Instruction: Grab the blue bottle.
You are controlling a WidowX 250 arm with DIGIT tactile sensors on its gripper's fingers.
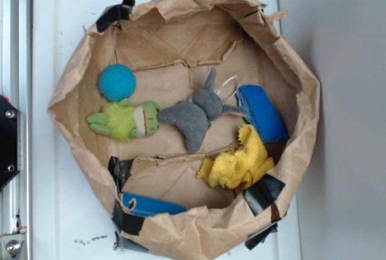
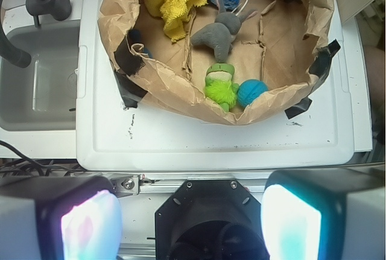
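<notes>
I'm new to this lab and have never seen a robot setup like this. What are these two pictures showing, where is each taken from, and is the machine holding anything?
Both pictures show one scene. The exterior view looks straight down on a white surface holding a crumpled brown paper bag folded open like a bowl. Inside lie a teal yarn ball, a green plush toy, a grey plush toy, a yellow cloth, a flat blue block and the blue bottle, half tucked under the bag's lower edge.

The wrist view comes from a camera on the robot arm. The two blurry glowing shapes at the bottom are the fingers of its gripper. They stand apart with nothing between them, well short of the bag, so nothing is held.
</notes>
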